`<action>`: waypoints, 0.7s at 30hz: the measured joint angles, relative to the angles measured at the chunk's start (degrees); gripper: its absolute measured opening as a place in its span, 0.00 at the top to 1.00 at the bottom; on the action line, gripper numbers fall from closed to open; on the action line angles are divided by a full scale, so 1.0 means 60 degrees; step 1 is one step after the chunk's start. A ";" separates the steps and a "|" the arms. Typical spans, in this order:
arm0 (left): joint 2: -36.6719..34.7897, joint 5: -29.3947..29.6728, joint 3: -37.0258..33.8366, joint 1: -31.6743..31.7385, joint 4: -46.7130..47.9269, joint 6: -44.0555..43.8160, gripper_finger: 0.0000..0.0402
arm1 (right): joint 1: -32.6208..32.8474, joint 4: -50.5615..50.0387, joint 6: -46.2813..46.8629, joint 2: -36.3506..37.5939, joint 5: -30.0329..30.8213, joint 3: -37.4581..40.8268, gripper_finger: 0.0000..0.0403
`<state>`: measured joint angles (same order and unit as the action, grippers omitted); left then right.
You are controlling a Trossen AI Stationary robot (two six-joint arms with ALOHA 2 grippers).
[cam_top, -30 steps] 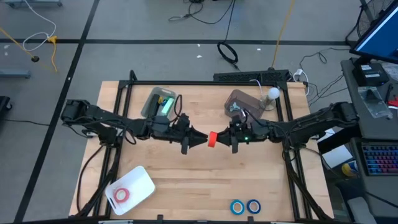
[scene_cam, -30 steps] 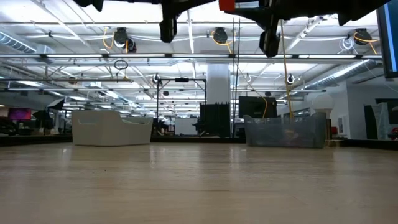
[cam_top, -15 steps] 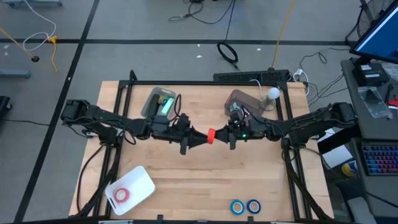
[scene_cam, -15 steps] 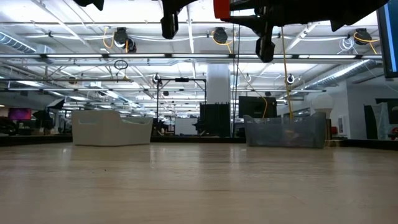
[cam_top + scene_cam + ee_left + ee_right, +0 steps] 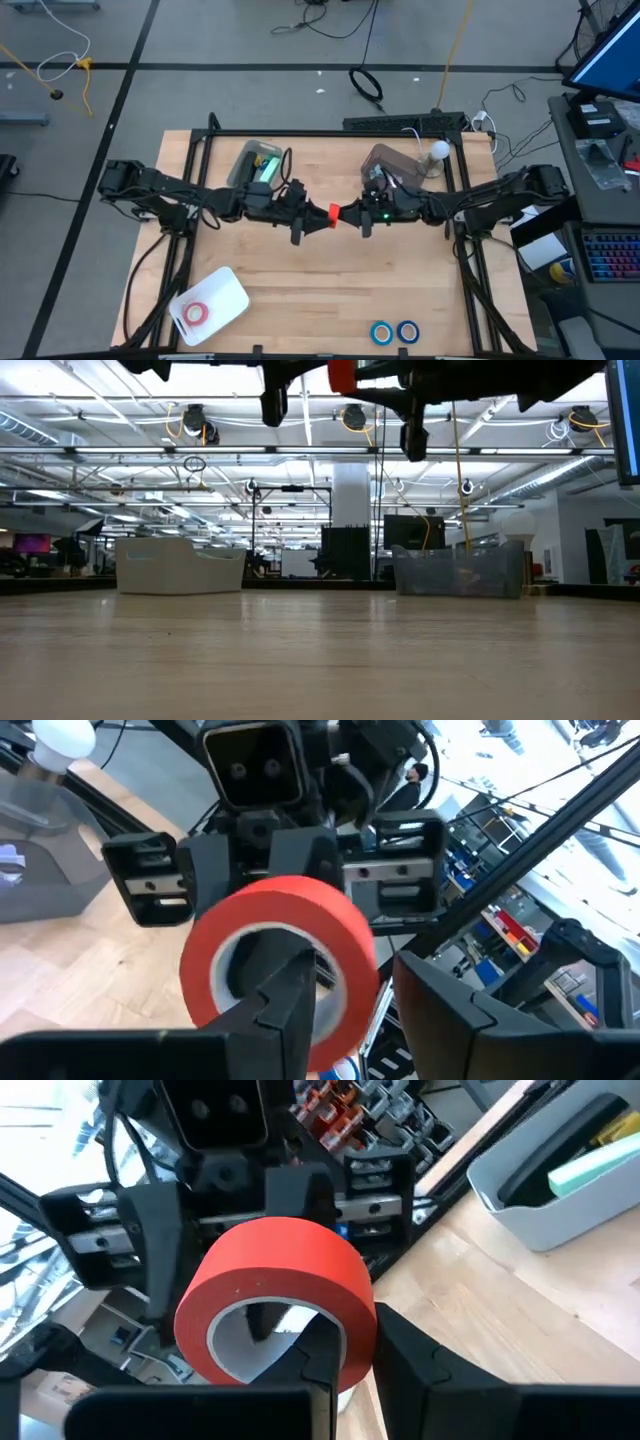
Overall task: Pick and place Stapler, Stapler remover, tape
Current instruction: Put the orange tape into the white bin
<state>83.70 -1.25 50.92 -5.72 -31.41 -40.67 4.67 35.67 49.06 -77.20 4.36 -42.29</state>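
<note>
A red roll of tape (image 5: 332, 213) hangs in the air over the table's middle, between my two grippers. My right gripper (image 5: 346, 213) comes from the right and is shut on its wall. My left gripper (image 5: 321, 217) comes from the left and is open, one finger (image 5: 290, 1000) inside the roll's hole and the other (image 5: 440, 1010) outside the wall. A pink roll (image 5: 197, 312) lies flat in a white tray (image 5: 225, 290). Two blue rolls (image 5: 394, 332) lie flat by the near edge. A long black thing and a green block lie in a grey bin (image 5: 243, 160). The stapler remover does not show plainly. My right gripper pinches the roll's wall (image 5: 350, 1342), one finger (image 5: 318, 1365) inside the hole and the other (image 5: 415, 1365) on the outer red face. The fingers come level from the table's right. The roll stands on edge, lifted clear of the table. My left gripper: whether its inner finger touches the roll, I cannot tell.
A second, darker bin (image 5: 385, 165) and a white bulb (image 5: 438, 150) stand at the far right of the table. Black frame rails (image 5: 470, 270) run along the left and right sides. Bare wood (image 5: 330, 290) lies below the grippers.
My right gripper has carried the red roll level toward the table's left, up to my left gripper. The roll's wall now stands between the left fingers. The roll stays on edge and clear of the table.
</note>
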 joint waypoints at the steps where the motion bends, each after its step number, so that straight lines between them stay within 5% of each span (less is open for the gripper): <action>1: 0.0000 -0.0048 0.0000 0.0012 0.0010 -0.0025 0.66 | 0.0000 0.0027 0.0000 -0.0097 -0.0008 -0.0069 0.93; 6: 0.0000 -0.0293 -0.0007 0.0012 0.0406 -0.0068 0.69 | -0.0094 -0.0067 -0.0041 -0.0126 -0.0254 -0.0155 0.93; 13: -0.0004 -0.0640 -0.0004 0.0035 0.0489 0.0313 0.91 | -0.0149 -0.0129 0.0025 -0.0128 -0.0353 -0.0155 0.93; 16: -0.0004 -0.0716 -0.0004 0.0054 0.0502 0.0365 0.91 | -0.0159 -0.0135 -0.0100 -0.0129 -0.0492 -0.0155 0.90; 21: -0.0228 -0.1509 0.0014 0.0182 0.1631 0.0507 0.91 | -0.0209 -0.0735 0.0132 -0.0012 -0.2561 -0.0155 0.72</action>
<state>82.34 -10.30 51.00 -4.63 -21.63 -37.63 3.42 31.26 49.85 -77.28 -11.01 -43.22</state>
